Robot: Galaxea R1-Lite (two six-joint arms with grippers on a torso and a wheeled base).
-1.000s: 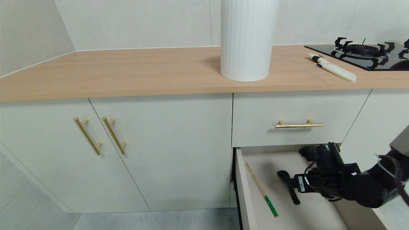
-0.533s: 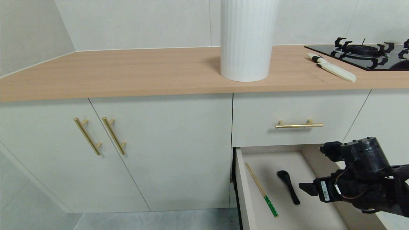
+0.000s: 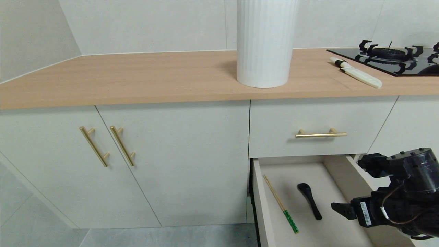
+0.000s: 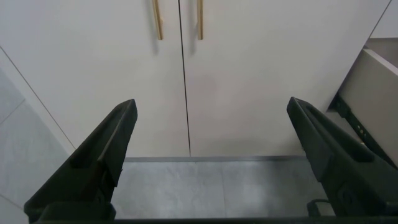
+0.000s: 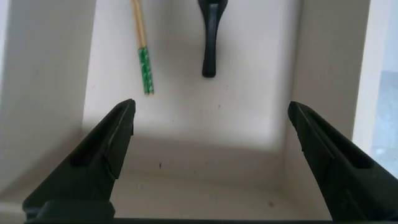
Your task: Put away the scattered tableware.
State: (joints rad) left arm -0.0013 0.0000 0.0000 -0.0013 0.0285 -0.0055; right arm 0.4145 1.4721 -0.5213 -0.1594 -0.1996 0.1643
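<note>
The lower drawer (image 3: 260, 199) stands pulled out. On its floor lie a pair of wooden chopsticks with green ends (image 3: 280, 204) and, beside them, a black spoon (image 3: 309, 199). My right gripper (image 3: 355, 187) hovers open over the drawer's right side, apart from the spoon and holding nothing. In the right wrist view, the chopsticks (image 5: 142, 43) and spoon (image 5: 210, 37) lie beyond the open right gripper (image 5: 210, 118). On the counter rests a knife in a cream sheath (image 3: 356, 72). My left gripper (image 4: 211, 112) is open and empty, low in front of the cabinet doors.
A tall white ribbed container (image 3: 264, 41) stands on the wooden counter. A black gas hob (image 3: 391, 56) sits at the far right. The upper drawer with its gold handle (image 3: 321, 134) is closed. Two closed cabinet doors with gold handles (image 3: 93, 145) are on the left.
My right gripper has drawn away to the right, from just beside the spoon's handle to the drawer's right side. The spoon and chopsticks stay lying where they were.
</note>
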